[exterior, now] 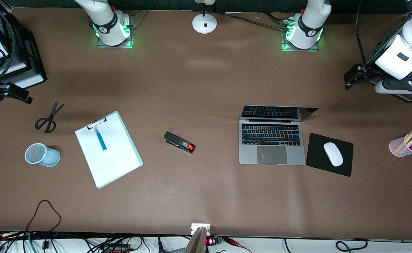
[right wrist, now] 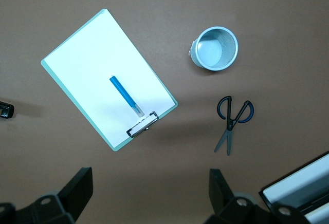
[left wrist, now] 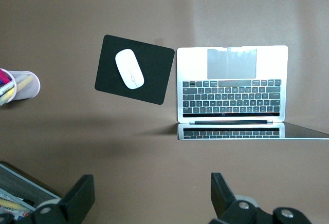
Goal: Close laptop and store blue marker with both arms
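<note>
The laptop (exterior: 272,144) (left wrist: 231,88) lies open toward the left arm's end of the table, its screen (exterior: 279,112) upright. The blue marker (exterior: 100,139) (right wrist: 125,95) lies on a white clipboard (exterior: 111,161) (right wrist: 82,59) toward the right arm's end. My left gripper (exterior: 350,79) (left wrist: 152,188) hangs open and empty over bare table near the left arm's end, apart from the laptop. Over bare table at the right arm's end, near the scissors, my right gripper (exterior: 19,95) (right wrist: 150,183) hangs open and empty too.
A white mouse (exterior: 333,154) sits on a black pad (exterior: 318,158) beside the laptop, with a pink pen cup (exterior: 404,146) farther out. A stapler (exterior: 179,142) lies mid-table. Scissors (exterior: 47,119) and a blue mesh cup (exterior: 42,154) lie beside the clipboard. A lamp base (exterior: 204,24) stands between the arm bases.
</note>
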Motion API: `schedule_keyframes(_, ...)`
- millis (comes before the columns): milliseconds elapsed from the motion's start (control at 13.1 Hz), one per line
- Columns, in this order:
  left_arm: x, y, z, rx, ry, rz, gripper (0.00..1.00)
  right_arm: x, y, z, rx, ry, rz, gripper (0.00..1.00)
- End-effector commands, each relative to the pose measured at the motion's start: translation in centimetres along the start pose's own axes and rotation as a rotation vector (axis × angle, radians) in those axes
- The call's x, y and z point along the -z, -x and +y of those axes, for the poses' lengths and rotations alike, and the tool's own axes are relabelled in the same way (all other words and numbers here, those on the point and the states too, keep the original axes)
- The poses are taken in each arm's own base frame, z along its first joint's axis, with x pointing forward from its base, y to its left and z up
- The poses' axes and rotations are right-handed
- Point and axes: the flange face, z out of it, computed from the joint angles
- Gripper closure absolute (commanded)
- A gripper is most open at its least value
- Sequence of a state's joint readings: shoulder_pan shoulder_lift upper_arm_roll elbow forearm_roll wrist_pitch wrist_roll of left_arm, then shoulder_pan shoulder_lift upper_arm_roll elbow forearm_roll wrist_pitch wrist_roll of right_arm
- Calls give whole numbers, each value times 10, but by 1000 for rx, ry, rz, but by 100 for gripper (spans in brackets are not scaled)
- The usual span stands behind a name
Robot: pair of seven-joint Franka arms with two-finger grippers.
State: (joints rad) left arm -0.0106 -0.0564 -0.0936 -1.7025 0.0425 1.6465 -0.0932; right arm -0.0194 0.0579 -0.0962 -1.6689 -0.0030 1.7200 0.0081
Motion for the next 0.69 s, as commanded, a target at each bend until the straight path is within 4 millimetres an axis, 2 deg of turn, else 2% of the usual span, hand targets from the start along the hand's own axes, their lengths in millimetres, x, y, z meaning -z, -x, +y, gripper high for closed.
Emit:
schedule_keyframes(0, 6, -5, -4, -6, -14, -2, 0, 4, 2, -1, -11, -13, 4, 0)
schedule_keyframes(460, -3, -5, -5, 8, -5, -46, 0, 6, 3, -1, -8, -13, 5, 0)
schedule_keyframes(613, 2, -6, 0, -2, -4, -40, 0, 5, 3, -2, -7, -13, 4, 0)
